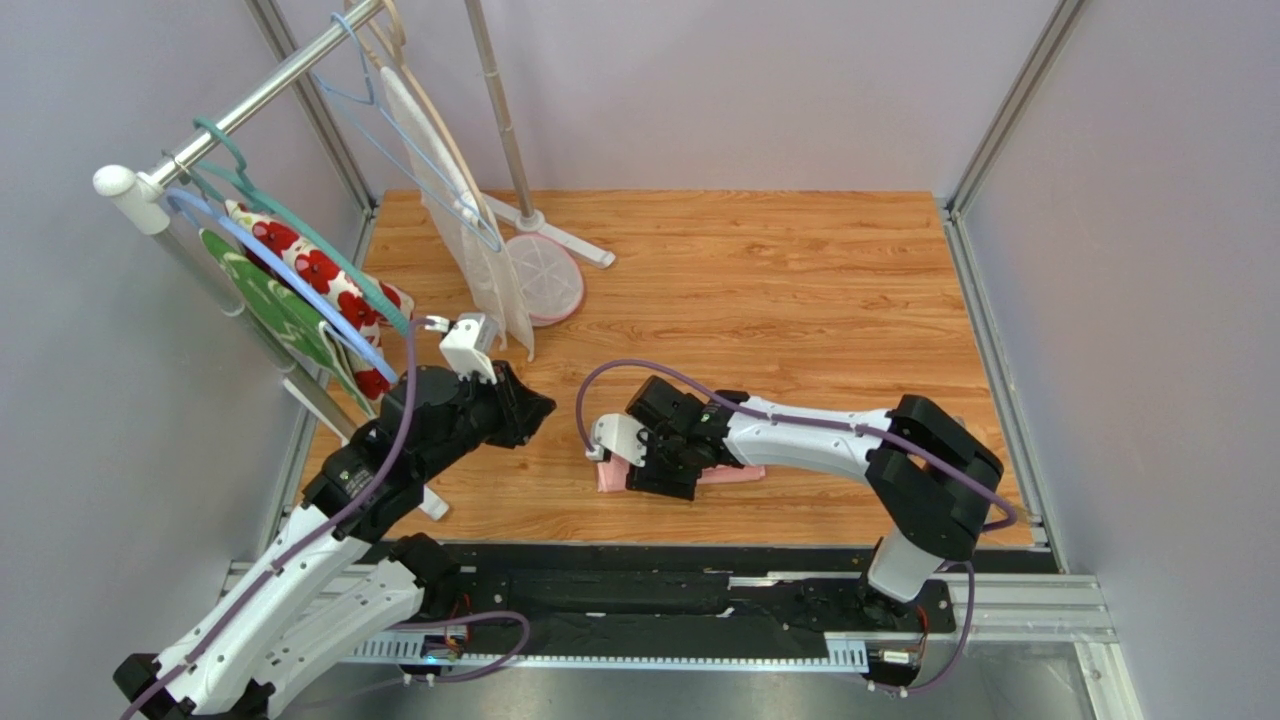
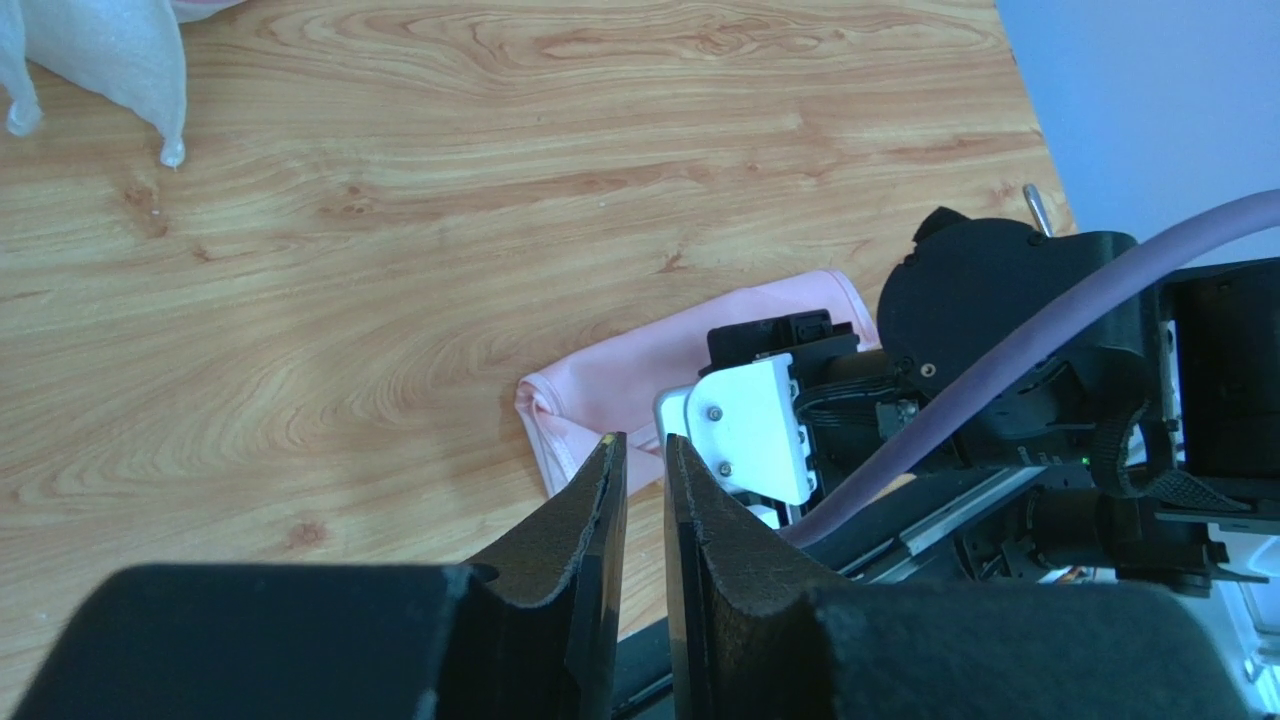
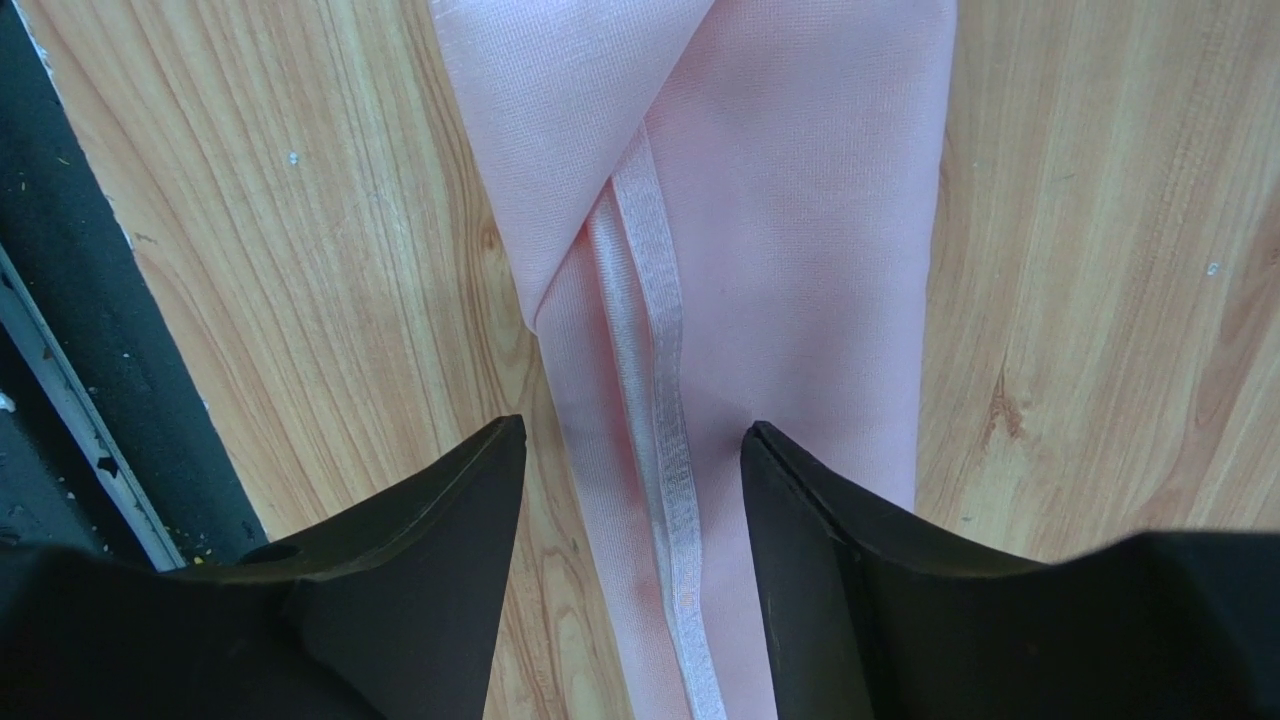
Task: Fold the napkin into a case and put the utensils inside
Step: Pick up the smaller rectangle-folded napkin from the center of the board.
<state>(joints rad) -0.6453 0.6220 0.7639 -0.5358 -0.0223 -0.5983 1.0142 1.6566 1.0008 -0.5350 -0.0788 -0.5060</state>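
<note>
Along the left edge of the tabletop [image 1: 781, 285] stands a rack [image 1: 226, 128] hung with cloths, none of which matter for this step. Just to its right the left gripper [image 2: 639, 443] hangs clear of the wood. Its fingers are drawn almost together, with only a thin slit between them and nothing in it. From there the napkin [image 2: 616, 383] lies further right and closer to the near edge, apart from that gripper. The napkin is a narrow, layered pink strip lying flat close to the tabletop's near edge, with its long axis running roughly parallel to that edge. The right gripper [image 3: 631, 432] is directly over the strip, toward its left end, so the right arm is plainly the nearer one. Its fingers are spread and hold nothing. One stands at the strip's near-side edge and the other over the middle of its width, so they bracket the hemmed flap that runs lengthwise down the cloth. The gap between the fingers therefore lies across the strip, at right angles to its long axis. Closing here would probably pinch that flap rather than the whole width. Whether the fingertips already touch the cloth cannot be told. The right end of the strip pokes out past the gripper. The end of a metal utensil shows beside the right arm, near the tabletop's right edge, so the folding looks unfinished.
</note>
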